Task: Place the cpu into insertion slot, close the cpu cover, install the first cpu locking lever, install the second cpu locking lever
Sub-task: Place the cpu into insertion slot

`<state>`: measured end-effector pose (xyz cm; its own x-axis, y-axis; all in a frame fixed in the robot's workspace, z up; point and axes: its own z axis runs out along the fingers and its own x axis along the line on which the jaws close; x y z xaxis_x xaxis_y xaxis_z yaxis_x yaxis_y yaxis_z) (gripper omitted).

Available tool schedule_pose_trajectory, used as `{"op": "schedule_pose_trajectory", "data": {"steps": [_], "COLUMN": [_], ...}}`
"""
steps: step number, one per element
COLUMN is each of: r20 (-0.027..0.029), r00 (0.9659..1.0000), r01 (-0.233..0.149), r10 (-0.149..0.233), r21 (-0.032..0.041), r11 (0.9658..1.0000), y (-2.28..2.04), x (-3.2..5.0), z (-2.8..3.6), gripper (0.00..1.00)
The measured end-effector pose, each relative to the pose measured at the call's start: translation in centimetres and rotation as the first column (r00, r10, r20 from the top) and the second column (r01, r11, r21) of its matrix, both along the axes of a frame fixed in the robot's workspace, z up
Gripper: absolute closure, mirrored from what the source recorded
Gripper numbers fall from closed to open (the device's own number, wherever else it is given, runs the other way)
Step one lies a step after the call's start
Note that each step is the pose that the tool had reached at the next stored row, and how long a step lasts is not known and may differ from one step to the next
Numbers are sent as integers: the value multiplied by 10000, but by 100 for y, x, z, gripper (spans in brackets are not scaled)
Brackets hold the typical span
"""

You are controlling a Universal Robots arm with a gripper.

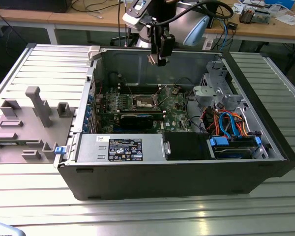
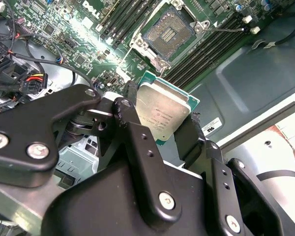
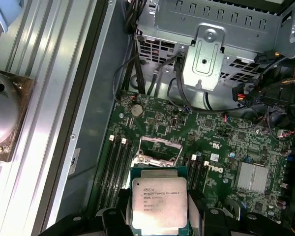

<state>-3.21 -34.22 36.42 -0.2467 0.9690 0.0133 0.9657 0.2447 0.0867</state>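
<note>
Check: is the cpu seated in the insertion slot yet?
No. In the second wrist view the cpu sits clamped in the gripper, clear of the open, empty insertion slot.

The arm (image 1: pixel 189 22) hangs with the wrist bent down. The gripper (image 1: pixel 160 58) points downward, and its fingers (image 2: pixel 135 132) clamp the cpu (image 2: pixel 162 110) by its edges.

Arm (image 1: pixel 187 22): silver-grey tube segments, blue joint cap (image 1: pixel 139 4), black cable (image 1: pixel 199 5) looped over. Gripper (image 2: pixel 162 115): matte black linkage bars, silver screws (image 2: pixel 38 150) at pivots, black fingers (image 2: pixel 191 135).
</note>
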Motion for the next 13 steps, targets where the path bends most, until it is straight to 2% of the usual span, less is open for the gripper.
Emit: {"op": "schedule_pose_trajectory", "data": {"steps": [13], "r20": [-1], "r00": [9999], "r01": [113], "r10": [-113], "r21": [0], "r11": [9999], "y": [0], "x": [0], "z": [0], "gripper": [45]}}
